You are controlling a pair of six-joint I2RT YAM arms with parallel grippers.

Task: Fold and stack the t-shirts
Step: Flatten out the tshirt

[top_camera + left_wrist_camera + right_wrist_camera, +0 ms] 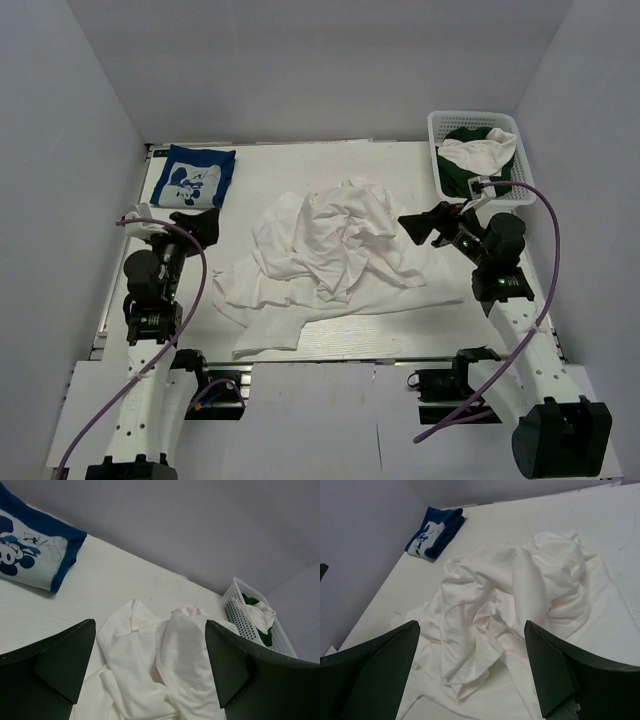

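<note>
A large white t-shirt [330, 250] lies crumpled in a heap in the middle of the table; it also shows in the left wrist view [165, 670] and the right wrist view [505, 610]. A navy blue t-shirt with a white cartoon print [193, 175] lies folded at the far left, seen too in the left wrist view [30, 550] and the right wrist view [434, 532]. My left gripper [192, 222] is open and empty, left of the heap. My right gripper [425, 225] is open and empty, at the heap's right edge.
A white plastic basket [447, 168] stands at the far right corner with dark green and white cloth in it; it also shows in the left wrist view [240, 615]. Grey walls enclose the table on three sides.
</note>
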